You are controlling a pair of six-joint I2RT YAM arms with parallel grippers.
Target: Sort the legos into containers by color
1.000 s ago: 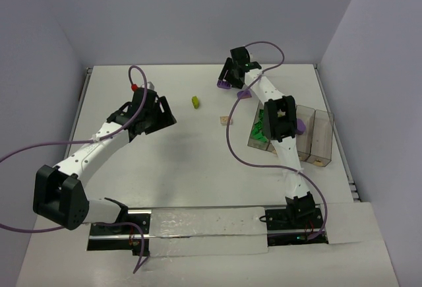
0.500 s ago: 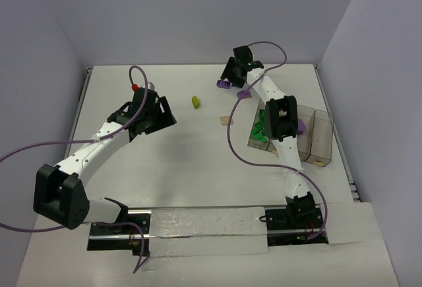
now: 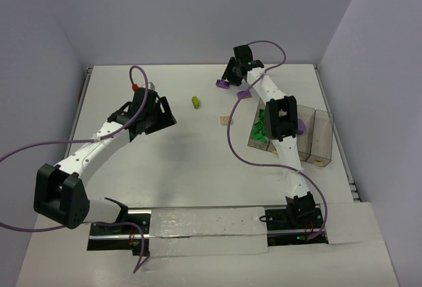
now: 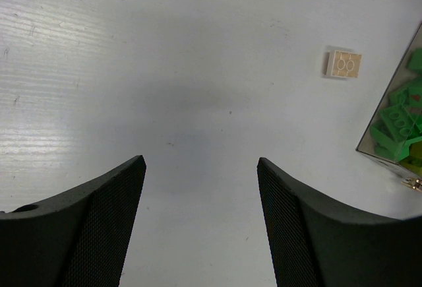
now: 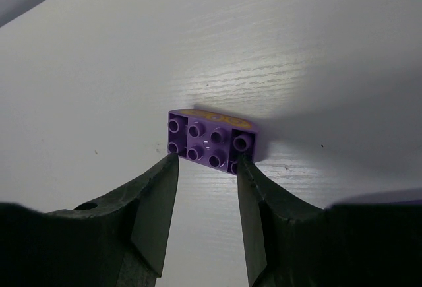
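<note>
Purple brick (image 5: 211, 140) studs-up, loose; green bricks (image 4: 395, 122) inside containers (image 3: 322, 135).

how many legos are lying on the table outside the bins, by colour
purple legos: 2 (the second one)
yellow-green lego: 1
tan lego: 1
total: 4

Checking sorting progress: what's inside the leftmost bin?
Green bricks fill the leftmost bin, seen through its clear wall. The right arm crosses it from above, hiding part of its inside.
</note>
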